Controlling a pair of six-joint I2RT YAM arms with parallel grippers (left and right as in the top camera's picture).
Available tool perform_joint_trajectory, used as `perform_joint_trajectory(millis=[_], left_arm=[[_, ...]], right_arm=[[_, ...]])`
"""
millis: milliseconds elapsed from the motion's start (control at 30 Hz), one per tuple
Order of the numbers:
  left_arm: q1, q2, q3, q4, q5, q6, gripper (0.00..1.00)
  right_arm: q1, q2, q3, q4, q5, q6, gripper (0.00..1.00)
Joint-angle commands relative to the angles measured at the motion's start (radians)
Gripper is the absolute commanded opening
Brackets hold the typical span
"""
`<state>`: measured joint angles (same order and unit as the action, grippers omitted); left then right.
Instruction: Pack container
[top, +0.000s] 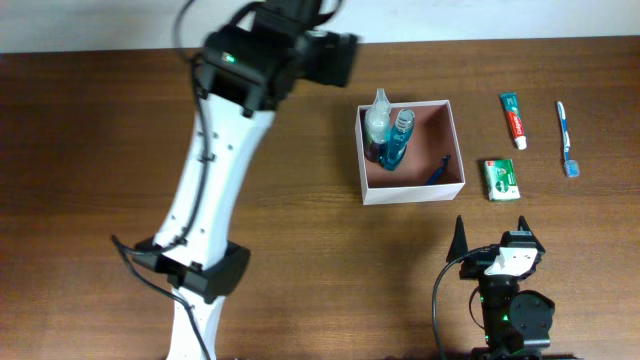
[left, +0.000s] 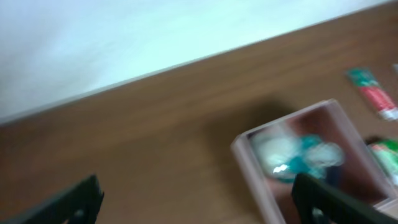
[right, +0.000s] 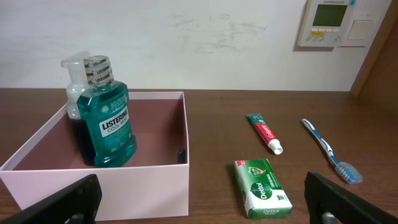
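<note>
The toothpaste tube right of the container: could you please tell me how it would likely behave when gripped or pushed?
The toothpaste tube lies flat, so it would probably slide rather than roll. Its soft-looking body may dent under a squeeze; the white cap end looks firmer.

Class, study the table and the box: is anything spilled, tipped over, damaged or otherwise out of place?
Nothing stands out. The mouthwash bottle and the clear bottle behind it stand upright in the container, with no spill. The toothpaste, toothbrush and soap box lie tidily on the table beside it, unpacked.
</note>
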<state>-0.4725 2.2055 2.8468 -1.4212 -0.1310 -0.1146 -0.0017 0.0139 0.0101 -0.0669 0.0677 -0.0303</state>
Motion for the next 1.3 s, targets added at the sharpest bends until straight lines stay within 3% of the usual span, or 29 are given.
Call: perform_joint_trajectory(millis=[0, 233, 433, 967, 1267], left_arm=[[0.093, -0.011, 0.0, -0.067, -0.079, -0.121, 0.99], [0.279, -0.01, -0.018, -0.168, -0.071, -0.187, 0.99], [0.367, -0.01, -0.103, -0.154, -0.034, -0.192, 0.99], [0.382, -0.01, -0.586, 0.109, -0.023, -0.192, 0.99], [0.382, -0.01, -0.706, 0.116, -0.023, -0.192, 0.99]], right_arm=[[0.008, -0.007, -0.005, -0.006, 0.02, 0.001, 0.99], [0.008, -0.006, -0.005, -0.006, 0.02, 0.001, 0.99], [0.008, -0.006, -0.005, -0.006, 0.02, 0.001, 0.99], [0.008, -0.007, -0.005, -0.006, 0.02, 0.001, 0.99], [0.008, -0.007, -0.005, -0.005, 0.017, 0.001, 0.99]])
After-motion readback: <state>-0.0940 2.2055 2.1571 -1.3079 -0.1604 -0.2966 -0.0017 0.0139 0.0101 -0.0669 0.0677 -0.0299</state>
